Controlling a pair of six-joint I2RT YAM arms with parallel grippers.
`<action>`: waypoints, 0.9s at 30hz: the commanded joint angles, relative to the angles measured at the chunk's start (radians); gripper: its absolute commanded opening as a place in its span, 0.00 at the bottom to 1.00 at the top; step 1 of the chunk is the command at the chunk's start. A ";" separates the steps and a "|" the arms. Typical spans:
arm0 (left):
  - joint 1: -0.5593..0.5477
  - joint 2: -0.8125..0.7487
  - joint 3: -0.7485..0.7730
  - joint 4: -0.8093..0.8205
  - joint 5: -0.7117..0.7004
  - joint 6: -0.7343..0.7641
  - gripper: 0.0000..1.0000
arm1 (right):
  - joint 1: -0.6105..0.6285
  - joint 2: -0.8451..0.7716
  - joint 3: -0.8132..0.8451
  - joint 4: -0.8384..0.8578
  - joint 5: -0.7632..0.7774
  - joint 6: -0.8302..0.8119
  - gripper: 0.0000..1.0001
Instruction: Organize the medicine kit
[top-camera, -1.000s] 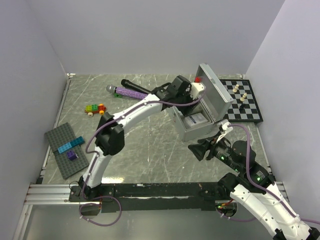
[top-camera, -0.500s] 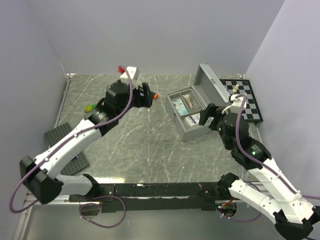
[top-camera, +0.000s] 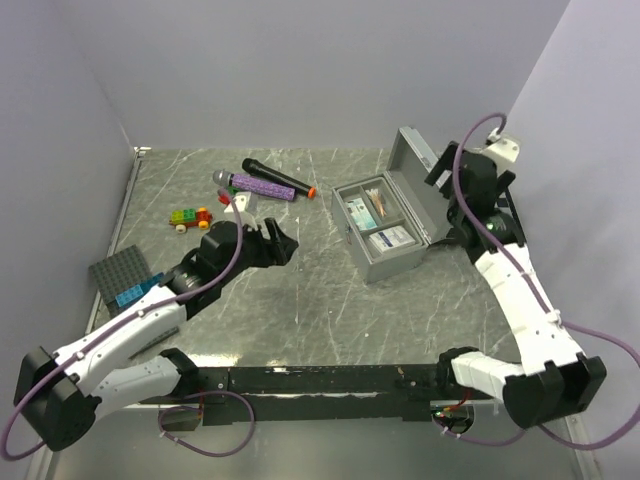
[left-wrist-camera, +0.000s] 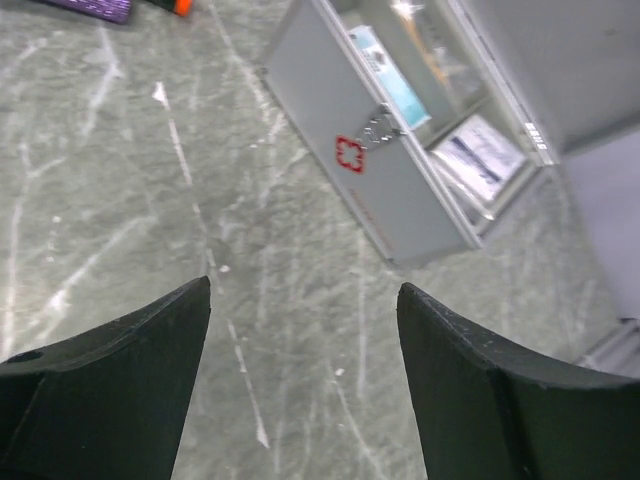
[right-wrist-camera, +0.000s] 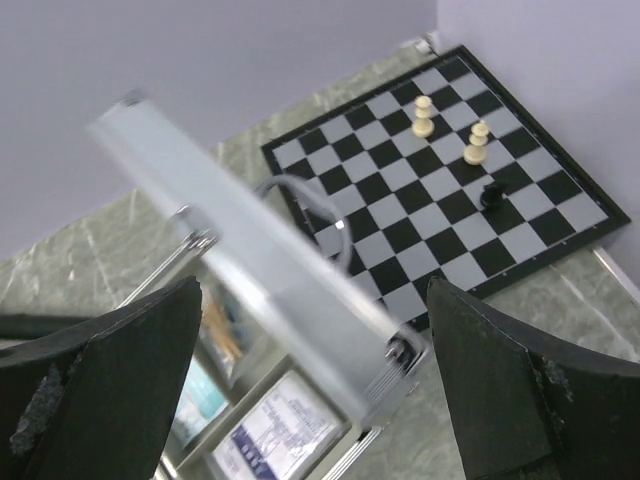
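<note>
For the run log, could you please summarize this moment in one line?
case: lid open | packets: inside case | left gripper: open, empty, away from case | right gripper: open, empty, near lid

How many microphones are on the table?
2: a black microphone near the back wall, and a purple microphone lying alongside it on the near side. None appears hidden.

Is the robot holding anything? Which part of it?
Nothing is held. The left end effector and right end effector are both open and empty. The medicine kit lid is untouched.
</note>
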 joint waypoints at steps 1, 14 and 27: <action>0.000 -0.058 -0.061 0.097 0.074 -0.077 0.78 | -0.100 0.107 0.153 -0.044 -0.153 0.055 1.00; -0.001 -0.086 -0.118 0.081 0.089 -0.101 0.77 | -0.143 0.336 0.233 -0.112 -0.566 0.103 0.98; -0.001 -0.075 -0.148 0.094 0.105 -0.130 0.75 | -0.059 0.236 0.090 -0.064 -0.551 0.121 0.96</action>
